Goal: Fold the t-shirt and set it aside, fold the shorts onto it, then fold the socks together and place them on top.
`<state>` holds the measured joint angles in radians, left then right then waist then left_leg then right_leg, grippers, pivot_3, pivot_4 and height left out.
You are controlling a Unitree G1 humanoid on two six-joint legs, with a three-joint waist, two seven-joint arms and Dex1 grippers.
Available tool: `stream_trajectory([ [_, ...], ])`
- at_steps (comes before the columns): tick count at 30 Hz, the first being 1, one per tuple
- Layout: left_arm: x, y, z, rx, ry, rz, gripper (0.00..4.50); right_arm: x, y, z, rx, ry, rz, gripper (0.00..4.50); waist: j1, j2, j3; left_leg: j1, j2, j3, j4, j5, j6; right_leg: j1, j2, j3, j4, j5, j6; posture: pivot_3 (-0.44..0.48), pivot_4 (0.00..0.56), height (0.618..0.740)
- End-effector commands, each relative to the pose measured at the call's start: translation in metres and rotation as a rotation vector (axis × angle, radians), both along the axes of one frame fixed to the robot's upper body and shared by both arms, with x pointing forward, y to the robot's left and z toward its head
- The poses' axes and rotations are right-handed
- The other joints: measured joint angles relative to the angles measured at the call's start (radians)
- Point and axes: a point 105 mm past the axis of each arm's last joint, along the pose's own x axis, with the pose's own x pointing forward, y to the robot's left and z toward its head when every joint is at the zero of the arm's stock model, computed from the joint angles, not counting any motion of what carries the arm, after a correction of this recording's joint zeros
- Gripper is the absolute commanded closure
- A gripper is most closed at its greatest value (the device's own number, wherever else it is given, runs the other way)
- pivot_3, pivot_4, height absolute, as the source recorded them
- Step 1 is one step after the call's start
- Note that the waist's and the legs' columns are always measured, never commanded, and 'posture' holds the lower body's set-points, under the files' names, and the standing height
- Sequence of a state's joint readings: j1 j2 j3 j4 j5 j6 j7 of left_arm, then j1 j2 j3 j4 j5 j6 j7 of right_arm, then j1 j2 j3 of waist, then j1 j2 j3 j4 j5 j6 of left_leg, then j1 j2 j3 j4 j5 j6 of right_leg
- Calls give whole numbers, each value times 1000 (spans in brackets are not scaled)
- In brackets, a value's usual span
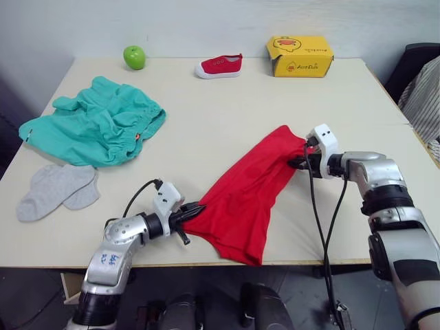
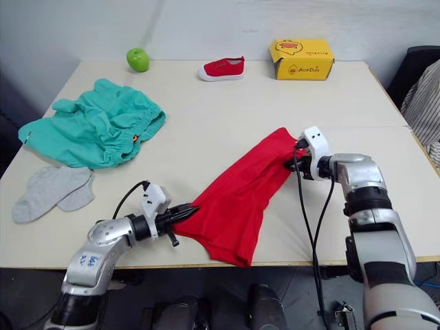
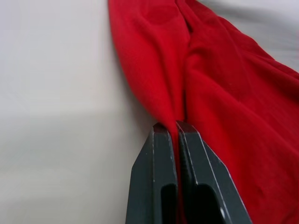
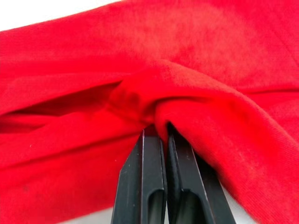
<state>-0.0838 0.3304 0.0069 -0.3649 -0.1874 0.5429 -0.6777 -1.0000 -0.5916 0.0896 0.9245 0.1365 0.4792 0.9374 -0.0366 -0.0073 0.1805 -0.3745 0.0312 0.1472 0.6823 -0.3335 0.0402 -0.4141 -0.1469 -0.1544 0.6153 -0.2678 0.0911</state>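
Pale table (image 1: 227,117) against a white wall; a green apple (image 1: 135,57), a small red shoe (image 1: 220,66) and a yellow box (image 1: 300,56) line its far edge, clear of my work. I have the t-shirt (image 1: 247,192) at lower centre of frame, stretched diagonally, its near corner hanging over the table's front edge. My left hand (image 1: 194,212) is pinched tight on the lower-left edge of the fabric; my right hand (image 1: 297,163) is clamped on a bunched fold at the upper-right end. I judge the two grips are opposed to pull the cloth flat for its first fold. Shorts (image 1: 96,127) lie crumpled at upper left, socks (image 1: 56,189) just below them, overlapping each other, both waiting untouched.
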Motion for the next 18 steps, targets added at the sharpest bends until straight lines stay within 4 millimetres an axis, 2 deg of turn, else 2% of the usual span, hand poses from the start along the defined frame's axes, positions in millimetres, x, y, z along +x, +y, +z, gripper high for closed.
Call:
stream_trajectory([
  [1,-7,2,7,-6,-1,46,4461,2,-16,9,-19,-8,-25,4500,6,0,0,0,0,0,0,0,0,0,0,0,-1,0,0,0,150,740],
  [2,-8,3,7,-7,9,44,4244,1,-16,11,-8,1,-16,4500,8,0,0,0,0,0,0,0,0,1,0,0,-1,0,0,0,150,740],
  [3,-9,3,10,-22,21,17,3991,-3,-16,12,8,25,14,4285,8,0,0,0,0,0,0,0,0,1,0,0,-2,0,0,0,150,740],
  [5,5,16,21,-17,2,4,3541,-19,-19,15,31,68,83,3817,15,1,0,0,0,-1,0,0,0,1,-1,-1,-2,0,0,0,150,740],
  [8,22,23,39,-29,15,-83,2564,-47,-19,17,86,125,161,2783,33,1,0,-3,1,-3,1,0,0,0,-2,-3,-3,0,-1,0,150,740],
  [11,42,23,42,25,79,-151,1581,-82,-6,15,159,181,231,1709,36,2,0,-3,1,-4,0,0,0,1,-2,-4,-4,0,-1,0,150,740],
  [12,50,19,43,40,91,-177,1555,-94,-2,11,172,206,242,1292,36,2,0,-3,0,-4,0,0,0,1,0,-5,-4,0,0,0,150,740],
  [13,56,13,45,56,85,-210,1555,-106,2,5,170,226,262,1063,36,2,0,-3,0,-3,0,0,0,1,0,-5,-4,0,0,0,150,740],
  [16,80,-13,52,55,63,-280,1555,-139,18,-13,181,281,294,18,39,2,0,-3,-1,-3,0,-1,0,1,1,-7,-4,0,0,0,150,740],
  [18,95,-30,52,57,49,-302,1555,-151,26,-22,193,297,284,18,46,1,0,-3,-1,-3,0,-1,0,1,2,-8,-5,0,0,0,150,740],
])
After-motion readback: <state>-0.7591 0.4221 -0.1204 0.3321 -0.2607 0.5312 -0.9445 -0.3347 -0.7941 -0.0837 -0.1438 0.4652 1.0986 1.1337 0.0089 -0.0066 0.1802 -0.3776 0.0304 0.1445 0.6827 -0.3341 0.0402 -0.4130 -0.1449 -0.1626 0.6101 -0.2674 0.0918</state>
